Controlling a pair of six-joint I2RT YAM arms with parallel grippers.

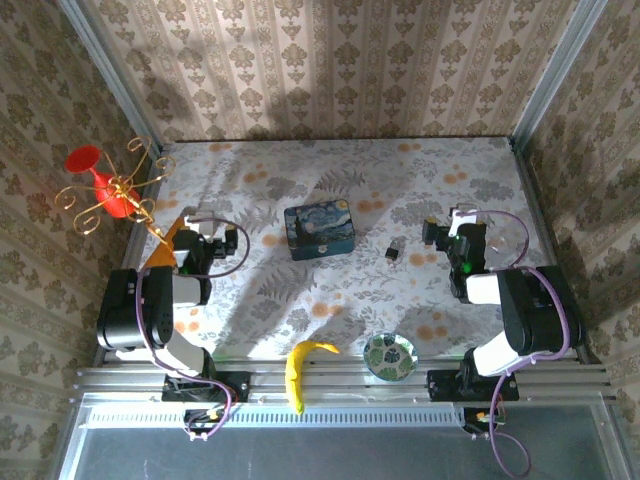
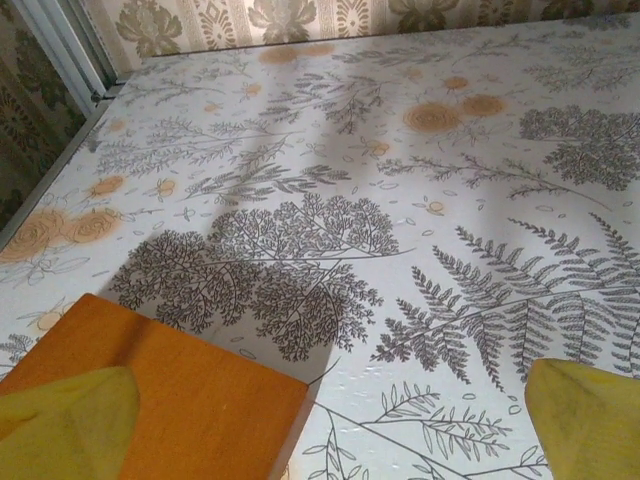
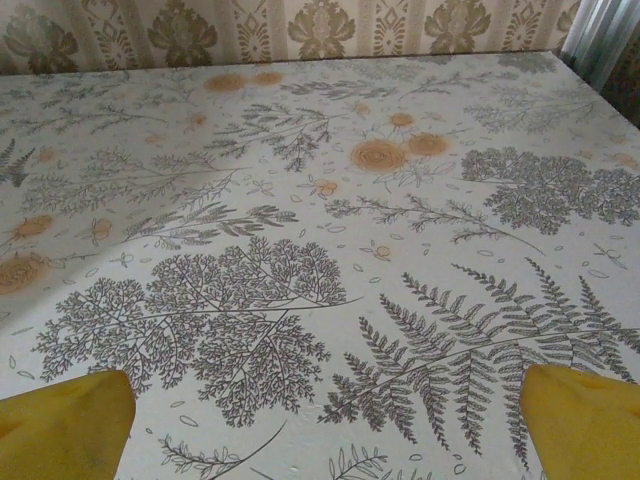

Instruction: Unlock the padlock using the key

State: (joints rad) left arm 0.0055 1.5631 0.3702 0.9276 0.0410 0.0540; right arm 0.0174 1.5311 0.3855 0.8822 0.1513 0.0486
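Note:
The padlock [image 1: 395, 251] is a tiny dark piece with a silvery part. It lies on the patterned table [image 1: 400, 190], right of centre. I cannot make out a separate key. My right gripper [image 1: 452, 230] rests to the right of the padlock, apart from it. In the right wrist view this gripper [image 3: 325, 435] stands open, its yellow fingertips [image 3: 65, 425] wide apart over bare table. My left gripper [image 1: 207, 240] sits at the left side. In the left wrist view it is open [image 2: 330, 440], with an orange block [image 2: 190, 400] under its left fingertip [image 2: 65, 425].
A blue starry-night box [image 1: 319, 231] stands mid-table, left of the padlock. An orange wedge [image 1: 165, 243], a gold wire stand [image 1: 120, 190] and a red vase [image 1: 95, 175] crowd the left edge. A banana [image 1: 300, 365] and a small patterned bowl [image 1: 389, 355] lie at the near edge.

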